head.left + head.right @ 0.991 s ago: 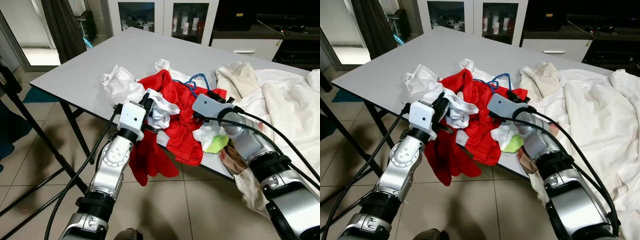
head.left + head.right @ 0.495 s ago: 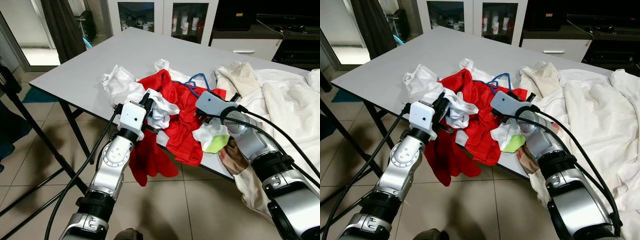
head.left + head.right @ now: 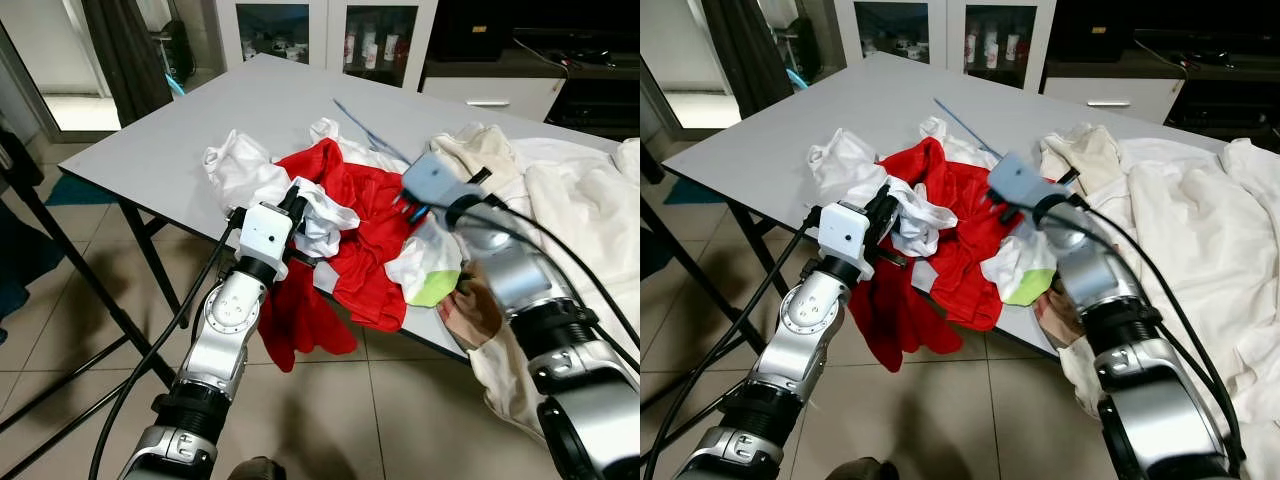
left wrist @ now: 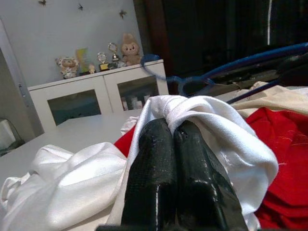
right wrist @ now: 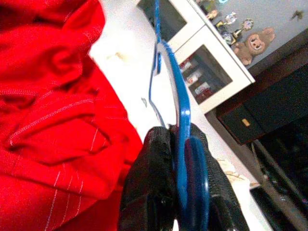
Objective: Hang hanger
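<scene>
A thin blue hanger (image 3: 368,130) rises off the clothes pile and slants toward the far side of the table. My right gripper (image 3: 412,207) is shut on it above the red garment (image 3: 350,225). The right wrist view shows the blue hanger (image 5: 180,110) pinched between the black fingers (image 5: 154,159) of that gripper (image 5: 180,139). At the table's near edge my left gripper (image 3: 297,203) is shut, with a fold of the white garment (image 4: 207,120) bunched at its tips (image 4: 168,127). The hanger (image 4: 231,72) shows beyond that cloth.
The grey table (image 3: 200,120) carries a heap of cream sheets (image 3: 570,200) on the right and a green cloth (image 3: 435,290) at the near edge. The red garment hangs over that edge. Black stand legs (image 3: 60,250) cross the floor at left. A glass-door cabinet (image 3: 320,30) stands behind.
My right gripper has lifted and tilted, raising the blue hanger off the red garment so it now points up and away. The left arm has not moved.
</scene>
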`<state>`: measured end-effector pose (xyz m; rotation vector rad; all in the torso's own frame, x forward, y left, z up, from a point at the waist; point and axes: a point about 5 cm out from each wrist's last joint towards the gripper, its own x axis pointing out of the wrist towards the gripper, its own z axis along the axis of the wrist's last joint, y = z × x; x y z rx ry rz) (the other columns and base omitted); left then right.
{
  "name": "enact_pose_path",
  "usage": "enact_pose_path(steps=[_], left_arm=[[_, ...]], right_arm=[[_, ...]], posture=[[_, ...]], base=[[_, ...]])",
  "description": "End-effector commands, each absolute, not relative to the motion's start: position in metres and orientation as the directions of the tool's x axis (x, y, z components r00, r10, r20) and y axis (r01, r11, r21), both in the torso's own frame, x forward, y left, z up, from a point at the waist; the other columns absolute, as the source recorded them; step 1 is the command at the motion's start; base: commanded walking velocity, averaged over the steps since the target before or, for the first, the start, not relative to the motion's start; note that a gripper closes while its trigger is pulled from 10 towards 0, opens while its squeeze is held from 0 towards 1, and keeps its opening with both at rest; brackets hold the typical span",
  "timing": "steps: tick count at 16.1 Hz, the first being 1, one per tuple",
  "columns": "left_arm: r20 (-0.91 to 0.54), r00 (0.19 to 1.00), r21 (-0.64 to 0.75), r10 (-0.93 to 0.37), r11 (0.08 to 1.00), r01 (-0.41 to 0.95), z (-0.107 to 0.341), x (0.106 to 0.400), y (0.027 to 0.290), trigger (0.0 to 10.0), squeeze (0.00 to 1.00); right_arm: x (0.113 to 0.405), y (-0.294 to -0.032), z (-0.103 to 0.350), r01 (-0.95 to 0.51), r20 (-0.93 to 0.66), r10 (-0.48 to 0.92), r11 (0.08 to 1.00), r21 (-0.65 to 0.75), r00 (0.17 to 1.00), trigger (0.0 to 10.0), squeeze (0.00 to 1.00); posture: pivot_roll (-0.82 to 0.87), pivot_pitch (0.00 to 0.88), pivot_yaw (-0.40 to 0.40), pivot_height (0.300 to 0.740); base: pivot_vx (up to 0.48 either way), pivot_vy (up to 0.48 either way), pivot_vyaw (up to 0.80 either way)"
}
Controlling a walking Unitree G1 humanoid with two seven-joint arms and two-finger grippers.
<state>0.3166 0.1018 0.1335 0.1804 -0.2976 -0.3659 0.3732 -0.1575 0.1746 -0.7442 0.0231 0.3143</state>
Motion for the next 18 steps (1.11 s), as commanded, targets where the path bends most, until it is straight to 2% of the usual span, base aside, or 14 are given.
enact_pose_path(steps=[1,3,4,5,6,12,16,18], left_arm=[[0.262,0.888,0.232,-0.379,0.917,0.323,0.136,0.317,0.101,10.0,0.0],[0.263,0.888,0.233,-0.377,0.918,0.321,0.137,0.319,0.102,10.0,0.0],[0.266,0.888,0.235,-0.375,0.919,0.318,0.139,0.321,0.104,10.0,0.0],[0.271,0.886,0.241,-0.376,0.918,0.316,0.141,0.322,0.104,10.0,0.0],[0.276,0.884,0.247,-0.376,0.917,0.313,0.143,0.324,0.106,10.0,0.0],[0.319,0.919,0.165,-0.23,0.969,0.185,0.175,0.354,0.149,10.0,0.0],[0.324,0.936,0.097,-0.138,0.989,0.112,0.189,0.367,0.176,10.0,0.0],[0.327,0.937,0.091,-0.125,0.991,0.101,0.193,0.371,0.182,10.0,0.0]], right_arm=[[0.37,-0.168,0.18,-0.278,-0.116,0.266,0.725,-0.63,0.957,0.0,0.0],[0.369,-0.173,0.182,-0.276,-0.111,0.266,0.741,-0.612,0.958,0.0,0.0],[0.366,-0.179,0.184,-0.278,-0.105,0.268,0.764,-0.582,0.958,4.4,0.0],[0.363,-0.184,0.186,-0.282,-0.098,0.272,0.802,-0.527,0.957,7.8,0.0],[0.359,-0.187,0.189,-0.289,-0.08,0.286,0.832,-0.474,0.955,9.8,0.0],[0.325,-0.207,0.224,-0.353,0.138,0.404,0.889,-0.293,0.904,10.0,0.0],[0.3,-0.23,0.242,-0.413,0.215,0.454,0.886,-0.21,0.865,10.0,0.0],[0.28,-0.243,0.25,-0.487,0.214,0.524,0.849,-0.203,0.824,10.0,0.0]], posture=[[0.06,0.007,0.01,0.74],[0.06,0.006,0.011,0.74],[0.05,0.004,0.018,0.74],[0.05,0.004,0.019,0.74],[0.05,0.003,0.02,0.74],[0.05,0.002,0.043,0.74],[0.04,0.0,0.051,0.74],[0.04,0.0,0.054,0.74]], base=[[0.0,0.0,0.0],[0.0,0.0,0.0],[0.0,0.0,0.0],[0.0,0.0,0.0],[0.0,0.0,0.0],[0.0,0.0,0.0],[0.0,0.0,0.0],[0.0,0.0,0.0]])
